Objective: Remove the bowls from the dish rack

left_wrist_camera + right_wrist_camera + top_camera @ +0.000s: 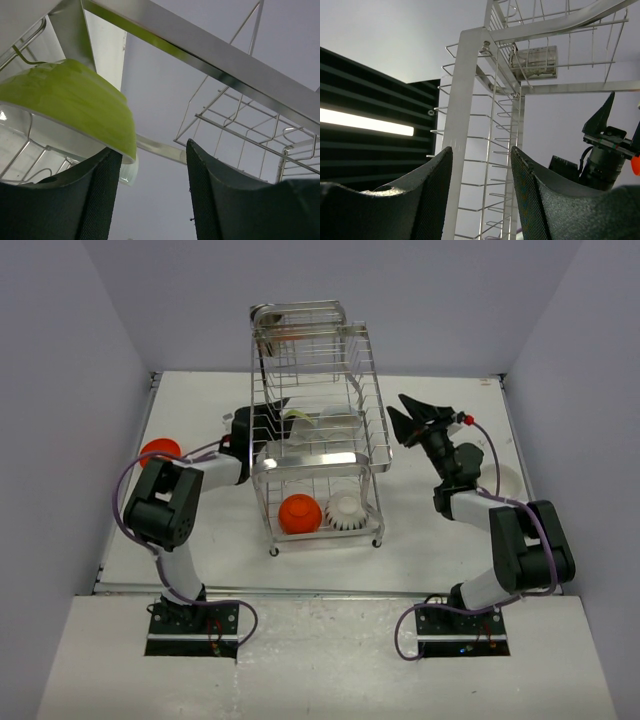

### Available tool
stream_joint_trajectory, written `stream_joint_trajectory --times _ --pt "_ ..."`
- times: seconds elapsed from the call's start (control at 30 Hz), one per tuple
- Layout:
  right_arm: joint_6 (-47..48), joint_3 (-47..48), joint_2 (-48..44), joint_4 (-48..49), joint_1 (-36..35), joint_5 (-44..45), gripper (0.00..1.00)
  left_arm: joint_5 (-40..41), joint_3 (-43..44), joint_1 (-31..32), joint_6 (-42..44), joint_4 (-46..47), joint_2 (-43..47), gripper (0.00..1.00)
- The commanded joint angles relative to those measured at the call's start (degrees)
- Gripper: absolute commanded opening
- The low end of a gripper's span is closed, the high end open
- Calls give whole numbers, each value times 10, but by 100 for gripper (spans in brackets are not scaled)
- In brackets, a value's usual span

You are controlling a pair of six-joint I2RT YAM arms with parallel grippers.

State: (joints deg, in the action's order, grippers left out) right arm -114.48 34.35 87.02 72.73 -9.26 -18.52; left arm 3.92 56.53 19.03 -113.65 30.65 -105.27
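Gaping empty, both jaws; left wrist alone shows the green bowl (70,105) alongside.

On the right side of the tall chrome wire dish rack (310,458), thin wire bars (490,165) blocked entry; just right of it the white surface (415,530) lay open.

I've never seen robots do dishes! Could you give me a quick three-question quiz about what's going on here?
1. True or false: the right gripper is clamped on a bowl.
2. What colour is the bowl right beside the left gripper? A orange, B green, C blue.
3. How many bowls sit on the bottom tier of the dish rack?
Key: 1 false, its jaws stand open and empty. 2 B, the green bowl. 3 two: an orange bowl and a ribbed white bowl.
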Motion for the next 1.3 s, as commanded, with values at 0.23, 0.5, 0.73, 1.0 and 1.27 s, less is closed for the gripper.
stream_joint_trajectory --times 0.23,0.5,0.73,1.0,1.27 --pt "-98 -38 -12 45 17 16 51 14 64 5 -98 -30 -29 50" --pt "-103 -57 -27 45 43 17 51 10 78 4 -76 -71 -32 41" --pt "-97 -60 -38 44 61 2 51 13 78 4 -64 -80 -35 33" --pt "-91 -59 -35 44 64 -21 52 1 82 0 -63 -72 -46 0" --pt "-78 -5 -3 1 66 -79 54 -19 70 0 -69 -29 -43 0"
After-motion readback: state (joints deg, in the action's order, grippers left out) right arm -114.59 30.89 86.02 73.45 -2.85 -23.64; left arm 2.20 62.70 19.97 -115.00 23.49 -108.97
